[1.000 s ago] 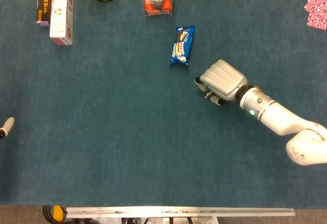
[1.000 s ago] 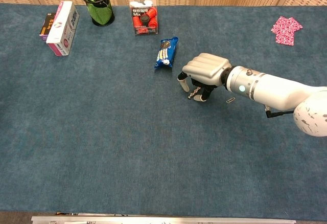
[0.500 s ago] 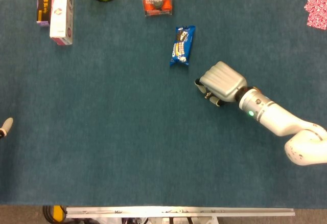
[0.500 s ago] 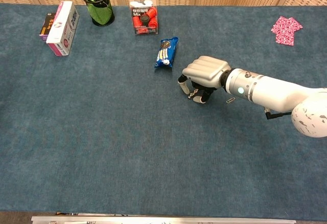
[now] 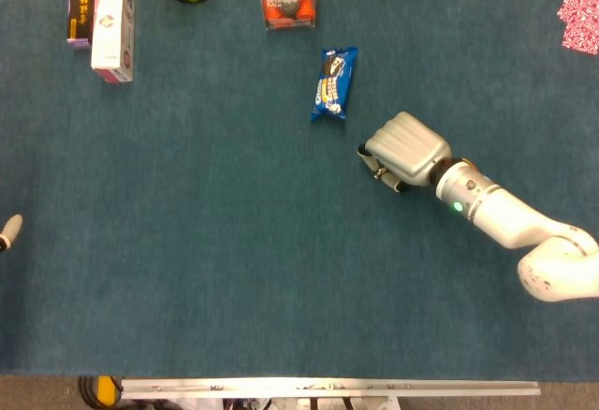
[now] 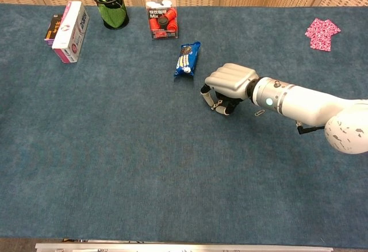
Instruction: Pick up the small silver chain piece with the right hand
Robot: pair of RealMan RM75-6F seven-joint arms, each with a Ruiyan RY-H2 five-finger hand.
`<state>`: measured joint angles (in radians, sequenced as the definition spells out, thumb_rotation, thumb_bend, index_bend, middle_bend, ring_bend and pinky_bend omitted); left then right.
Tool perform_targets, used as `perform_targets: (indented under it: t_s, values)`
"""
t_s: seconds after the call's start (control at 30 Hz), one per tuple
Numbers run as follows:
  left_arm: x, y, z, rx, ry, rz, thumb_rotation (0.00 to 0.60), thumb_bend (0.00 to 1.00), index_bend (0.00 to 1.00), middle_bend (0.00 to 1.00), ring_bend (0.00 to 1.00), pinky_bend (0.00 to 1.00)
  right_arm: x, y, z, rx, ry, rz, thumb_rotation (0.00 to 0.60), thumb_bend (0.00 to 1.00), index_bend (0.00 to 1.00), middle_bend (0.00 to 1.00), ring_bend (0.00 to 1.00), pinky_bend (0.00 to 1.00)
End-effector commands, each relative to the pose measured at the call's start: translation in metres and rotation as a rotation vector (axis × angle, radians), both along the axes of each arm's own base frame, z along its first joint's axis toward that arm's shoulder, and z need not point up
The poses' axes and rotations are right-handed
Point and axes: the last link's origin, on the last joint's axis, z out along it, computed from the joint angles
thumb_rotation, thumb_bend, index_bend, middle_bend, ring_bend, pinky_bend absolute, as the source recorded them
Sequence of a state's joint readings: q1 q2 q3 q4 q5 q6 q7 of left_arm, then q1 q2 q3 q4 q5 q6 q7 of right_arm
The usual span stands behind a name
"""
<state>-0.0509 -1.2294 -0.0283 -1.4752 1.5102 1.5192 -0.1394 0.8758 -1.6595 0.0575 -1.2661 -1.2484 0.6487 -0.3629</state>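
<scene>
My right hand (image 6: 230,82) hovers palm down over the blue table mat, just right of the blue snack packet (image 6: 187,59). Its fingers are curled in, and a small silver chain piece (image 6: 215,105) shows pinched at the fingertips under the hand's left edge. From the head view the same hand (image 5: 404,151) covers most of the chain piece (image 5: 380,174), leaving only a glint at its lower left edge. At the far left edge of the head view, only a tip of my left hand (image 5: 9,232) shows.
A silver paper clip (image 6: 260,113) lies under the right wrist. At the back stand a red-capped pack (image 6: 161,19), a green pen cup (image 6: 112,4) and a white-pink box (image 6: 71,25). A pink patterned cloth (image 6: 322,33) lies at the back right.
The right hand has closed tighter and drawn slightly down and back, with the chain piece moving along at its fingertips. The left hand has not moved.
</scene>
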Motion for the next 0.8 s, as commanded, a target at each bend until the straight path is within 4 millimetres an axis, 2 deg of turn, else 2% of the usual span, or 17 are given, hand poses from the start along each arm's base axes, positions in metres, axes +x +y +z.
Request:
perform_targets:
  t_s: [0.03,0.33,0.63,0.8]
  values:
    - [0.0,0.0,-0.001,-0.001,0.0,0.0,0.6,0.2,0.04,0.07,0.04,0.01,0.0,0.0,0.001,-0.002,-0.002,-0.002,0.6,0.37,0.61,0.97,1.0,1.0]
    - [0.0,0.0,-0.001,-0.006,0.005,0.004,0.6,0.2,0.04,0.07,0.04,0.01,0.002,0.002,0.021,-0.03,-0.091,-0.032,0.6,0.37,0.68,1.0,1.0,1.0]
    - [0.001,0.0,-0.003,-0.011,0.007,0.0,0.6,0.2,0.04,0.07,0.04,0.01,-0.01,0.016,0.063,-0.061,-0.217,-0.085,0.6,0.39,0.76,1.0,1.0,1.0]
    - [0.003,0.001,-0.004,-0.017,0.011,-0.006,0.6,0.2,0.04,0.07,0.04,0.01,-0.02,0.033,0.086,-0.059,-0.249,-0.094,0.6,0.39,0.77,1.0,1.0,1.0]
